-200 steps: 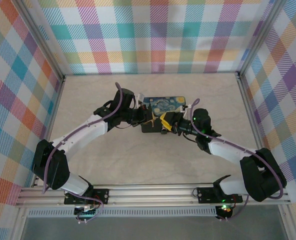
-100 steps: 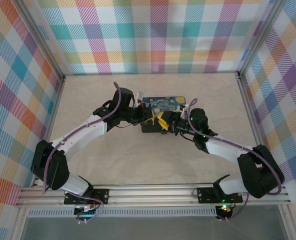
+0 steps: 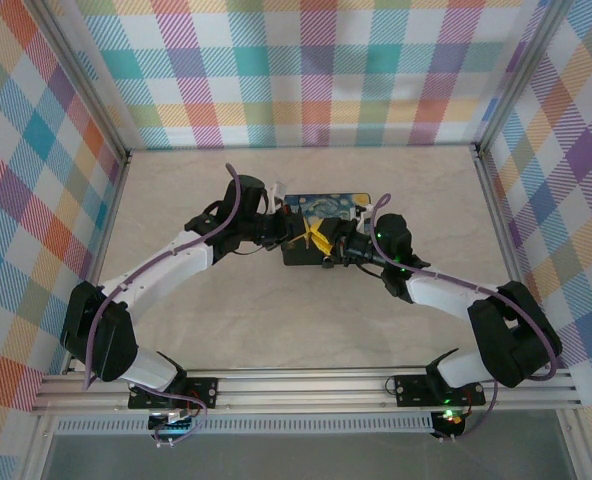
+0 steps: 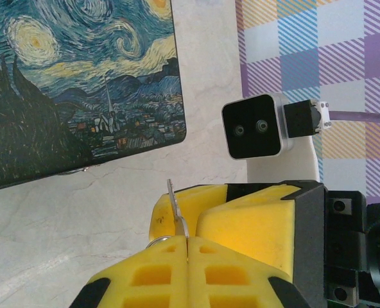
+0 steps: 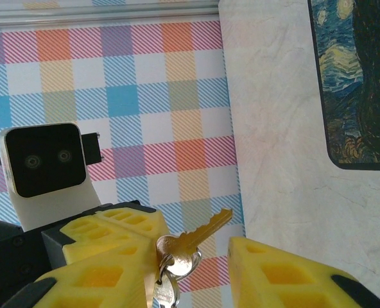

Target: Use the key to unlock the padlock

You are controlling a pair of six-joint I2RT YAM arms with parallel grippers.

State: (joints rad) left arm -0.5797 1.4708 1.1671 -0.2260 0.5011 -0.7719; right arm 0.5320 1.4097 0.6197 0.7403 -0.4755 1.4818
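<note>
The left gripper point(image 4: 187, 247) pinches the key point(image 4: 172, 200) near the box point(image 4: 81, 83), with the right gripper's point(image 5: 199, 260) jaws apart around it.

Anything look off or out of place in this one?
Nothing is spilled or broken. One oddity: the key bunch hangs in mid-air, pinched by the shut left end effector with its brass key tilted, while the right end effector straddles it with jaws apart, both crowded together near the painted box.
</note>
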